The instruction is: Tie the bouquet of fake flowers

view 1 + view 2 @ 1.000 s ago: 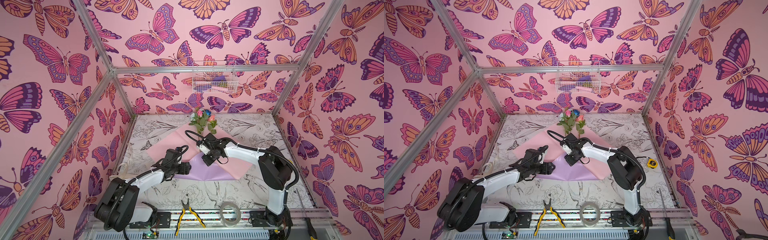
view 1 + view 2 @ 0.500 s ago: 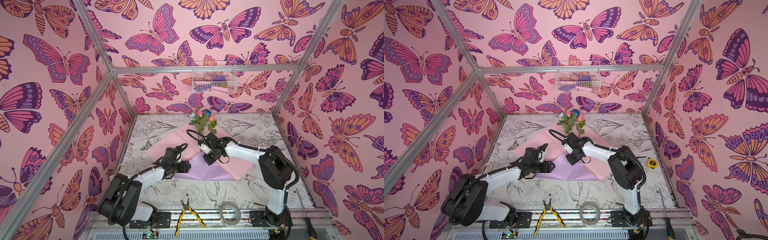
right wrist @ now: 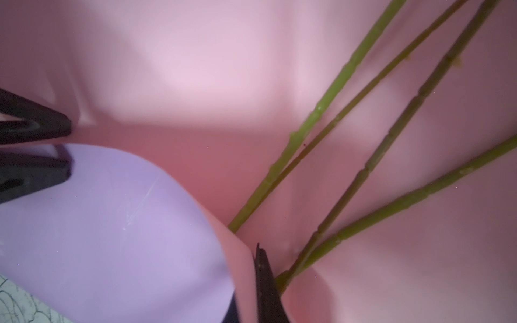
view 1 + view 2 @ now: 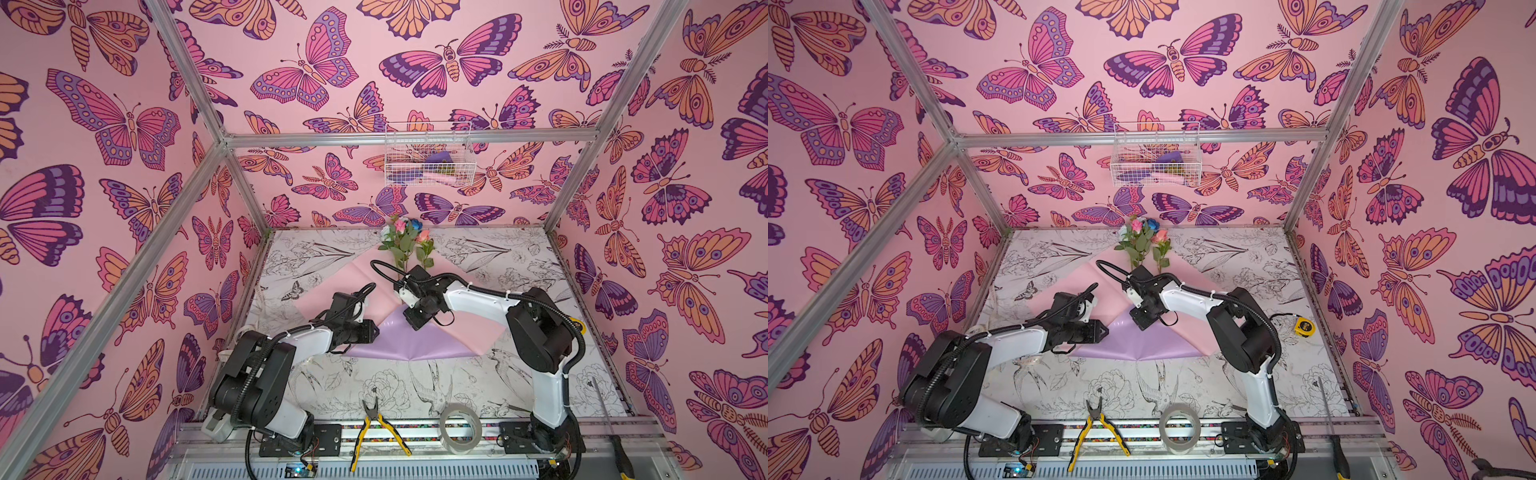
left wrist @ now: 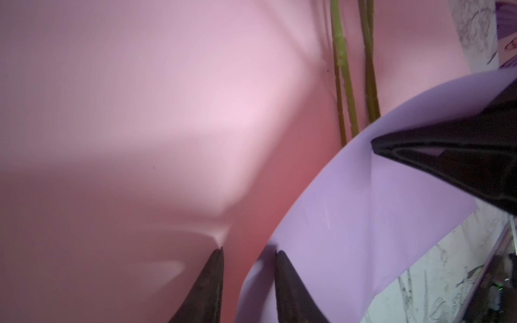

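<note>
The bouquet (image 4: pixel 415 347) lies half made in the middle of the table. It is a sheet of wrapping paper (image 4: pixel 469 330), pink on the upper face and lilac beneath, spread corner-on. The near part of the sheet is folded up and over, so a wide lilac flap (image 4: pixel 1142 345) shows.

On the pink face lie the fake flowers (image 4: pixel 405 241), long-stemmed roses with green leaves. Their pink, coral and blue heads point at the back wall. Their thin green stems (image 3: pixel 335 120) run under the flap's edge.

The right gripper (image 4: pixel 413 324), black on a white arm, is closed on the flap's top edge just beside the stems. The left gripper (image 4: pixel 376 332) reaches in low from the left side. The flap's edge passes between its two black fingers (image 5: pixel 291 285), which stand close together, but I cannot tell whether they pinch it.

The table (image 4: pixel 498 257) wears a cover of black-and-white line-drawn flowers and birds. Along the near rail lie:
- yellow-handled pliers (image 4: pixel 376 424)
- a roll of clear tape (image 4: pixel 460 424)
- a dark-handled screwdriver (image 4: pixel 624 459)

A yellow tape measure (image 4: pixel 1302 326) sits near the right wall. A white wire basket (image 4: pixel 428 153) hangs on the back wall, against pink butterfly wallpaper (image 4: pixel 124 124).
</note>
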